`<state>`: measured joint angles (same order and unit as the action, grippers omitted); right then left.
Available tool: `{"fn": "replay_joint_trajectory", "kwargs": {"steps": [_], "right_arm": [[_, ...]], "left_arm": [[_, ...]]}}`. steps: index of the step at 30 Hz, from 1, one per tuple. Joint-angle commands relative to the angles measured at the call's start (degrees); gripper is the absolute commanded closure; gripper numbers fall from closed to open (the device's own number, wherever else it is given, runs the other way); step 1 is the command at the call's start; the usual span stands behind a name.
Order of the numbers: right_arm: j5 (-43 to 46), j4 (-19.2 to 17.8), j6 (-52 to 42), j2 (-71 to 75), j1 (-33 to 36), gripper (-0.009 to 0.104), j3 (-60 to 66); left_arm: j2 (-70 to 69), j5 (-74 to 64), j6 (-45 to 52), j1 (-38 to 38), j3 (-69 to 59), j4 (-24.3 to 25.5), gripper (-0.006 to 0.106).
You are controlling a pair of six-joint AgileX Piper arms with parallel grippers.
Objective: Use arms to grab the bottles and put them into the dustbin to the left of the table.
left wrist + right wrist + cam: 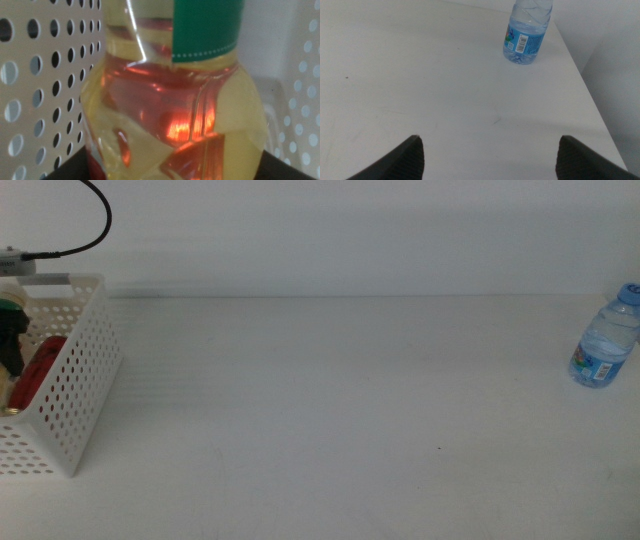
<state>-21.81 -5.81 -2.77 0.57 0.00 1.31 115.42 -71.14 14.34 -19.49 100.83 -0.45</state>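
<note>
1. While the yellow bottle (172, 95) fills my left wrist view, hemmed in by the bin's (85, 370) perforated walls, I read it as down inside the bin, with the red can (38, 365) showing behind it through the liquid.
2. My left pincer shows only as dark corners beside the bottle; I cannot tell whether it grips or has let go.
3. At the bench's (320, 420) left end, the middle view shows red and a green band through the bin's open top.
4. I judge two items binned, one left: the water bottle (605, 335) stands upright at the far right of the bench.
5. My right pincer (487, 160) hangs spread wide and empty, short of that bottle, which sits ahead near the bench's edge.
</note>
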Motion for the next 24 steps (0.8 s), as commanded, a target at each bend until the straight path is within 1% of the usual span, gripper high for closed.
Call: {"fn": "replay_joint_trajectory", "kwargs": {"steps": [1, 3, 4, 5, 7, 14, 16, 19, 22, 24], "right_arm": [[4.05, -0.59, -0.5, 1.55, -0.28, 0.021, -0.17], [4.05, -0.59, -0.5, 1.55, -0.28, 0.021, -0.17], [4.05, -0.59, -0.5, 1.55, -0.28, 0.021, -0.17], [4.05, -0.59, -0.5, 1.55, -0.28, 0.021, -0.17], [4.05, -0.59, -0.5, 1.55, -0.28, 0.021, -0.17], [4.05, -0.59, -0.5, 1.55, -0.28, 0.021, -0.17], [4.05, -0.59, -0.5, 1.55, -0.28, 0.021, -0.17], [4.05, -0.59, -0.5, 1.55, -0.28, 0.021, -0.17], [4.05, -0.59, -0.5, 1.55, -0.28, 0.021, -0.17], [4.05, -0.59, -0.5, 1.55, -0.28, 0.021, -0.17]], "left_arm": [[-3.82, 0.39, 0.05, 0.03, 2.41, -0.45, 0.036], [-3.82, 0.77, -0.44, 0.4, 2.41, -1.33, 0.018], [-3.82, 0.91, -0.87, 0.73, 2.41, -1.36, 0.011], [-4.01, 0.85, -1.64, 1.17, 2.41, -1.12, 0.01], [-4.21, 0.91, -3.2, 2.0, 2.52, -0.05, 0.01], [-8.35, 1.06, -10.13, 6.86, 2.52, 6.61, 0.01], [-10.03, 1.68, -11.22, 8.45, 2.52, 6.08, 0.011], [-12.99, 2.11, -10.65, 11.62, 2.46, 3.41, 0.013], [-16.87, 6.07, -11.2, 15.37, 1.3, 1.0, 0.016], [-20.6, 10.46, -9.23, 17.82, -1.45, -1.31, 0.018]]}}
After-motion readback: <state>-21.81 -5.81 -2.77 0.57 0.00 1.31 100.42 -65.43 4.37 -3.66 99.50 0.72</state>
